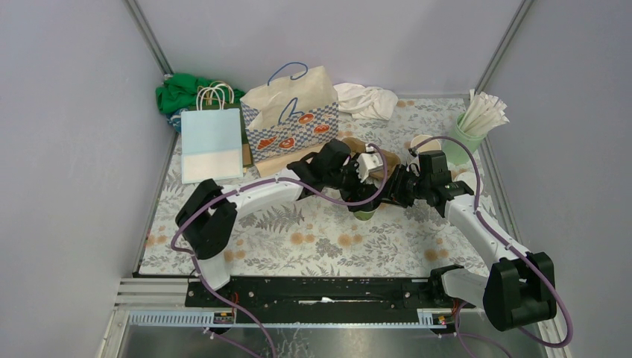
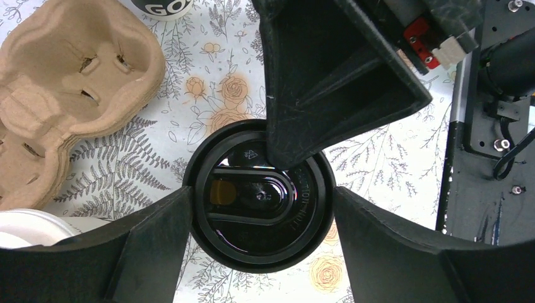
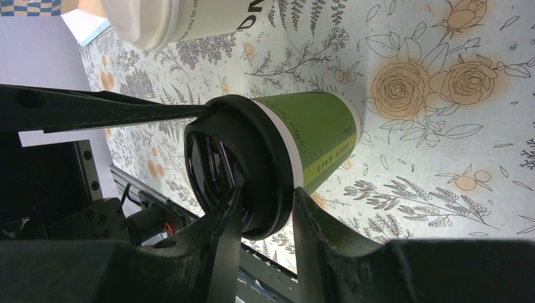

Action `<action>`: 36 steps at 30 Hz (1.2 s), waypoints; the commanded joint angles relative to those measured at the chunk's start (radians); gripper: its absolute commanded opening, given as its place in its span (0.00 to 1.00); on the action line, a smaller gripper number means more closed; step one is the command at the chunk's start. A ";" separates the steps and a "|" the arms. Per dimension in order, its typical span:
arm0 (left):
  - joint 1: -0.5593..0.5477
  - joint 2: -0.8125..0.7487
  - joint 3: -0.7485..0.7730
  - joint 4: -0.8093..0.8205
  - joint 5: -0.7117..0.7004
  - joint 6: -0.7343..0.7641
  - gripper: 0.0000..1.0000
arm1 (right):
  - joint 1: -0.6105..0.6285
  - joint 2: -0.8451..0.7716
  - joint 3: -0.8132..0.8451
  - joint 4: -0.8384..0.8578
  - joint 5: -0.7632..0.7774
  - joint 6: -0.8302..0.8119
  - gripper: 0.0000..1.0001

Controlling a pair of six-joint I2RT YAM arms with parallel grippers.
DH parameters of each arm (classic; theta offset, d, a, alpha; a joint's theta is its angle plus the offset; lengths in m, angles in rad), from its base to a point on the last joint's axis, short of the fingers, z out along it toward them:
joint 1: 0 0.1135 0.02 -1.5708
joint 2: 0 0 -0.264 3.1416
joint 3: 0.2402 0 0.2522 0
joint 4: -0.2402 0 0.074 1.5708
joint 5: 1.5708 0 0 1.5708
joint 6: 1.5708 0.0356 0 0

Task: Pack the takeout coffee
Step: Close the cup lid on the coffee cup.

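Cup [image 3: 315,136], green, stands upright on the floral table [image 1: 298,239], a little right of centre, with a black lid [image 2: 262,214] seated on it. The right claw [image 3: 265,202] comes in from the side. It is narrow and holds the lid's edge, with one finger across the lid's top and the other under the brim against the cup wall. The left claw [image 2: 262,196] comes in at a slant from the left, spread wide, with a finger at each side of the lid's rim. The finger edges look to meet the rim, but I cannot tell whether they press on it.

A brown pulp carrier [image 2: 69,82] lies just beyond the cup, with a strip of table between them. A white-lidded cup [image 3: 164,19] stands near, not touching the green one. Farther back, a patterned bag [image 1: 291,115] and a pale blue bag [image 1: 212,142] stand side by side close to the back wall. A tumbler [image 1: 466,138] of straws sits in the far right corner, hard by the table's right edge.

The widest stretch of tabletop lies between the cup and the near rail [image 1: 320,287], and leftward toward the left wall, under the left arm. On the cup's right the right arm fills the way to the table edge.
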 commanded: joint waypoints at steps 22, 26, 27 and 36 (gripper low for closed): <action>-0.064 0.015 -0.027 -0.005 -0.194 0.045 0.74 | 0.009 0.021 -0.008 -0.103 0.044 -0.052 0.34; -0.080 0.023 -0.039 -0.008 -0.233 0.046 0.74 | 0.009 0.018 -0.042 -0.082 0.037 -0.044 0.36; -0.084 0.025 -0.041 -0.011 -0.240 0.048 0.73 | 0.009 0.018 -0.049 -0.078 0.037 -0.044 0.37; -0.103 0.030 -0.041 -0.039 -0.300 0.054 0.72 | 0.009 0.002 -0.043 -0.098 0.039 -0.044 0.49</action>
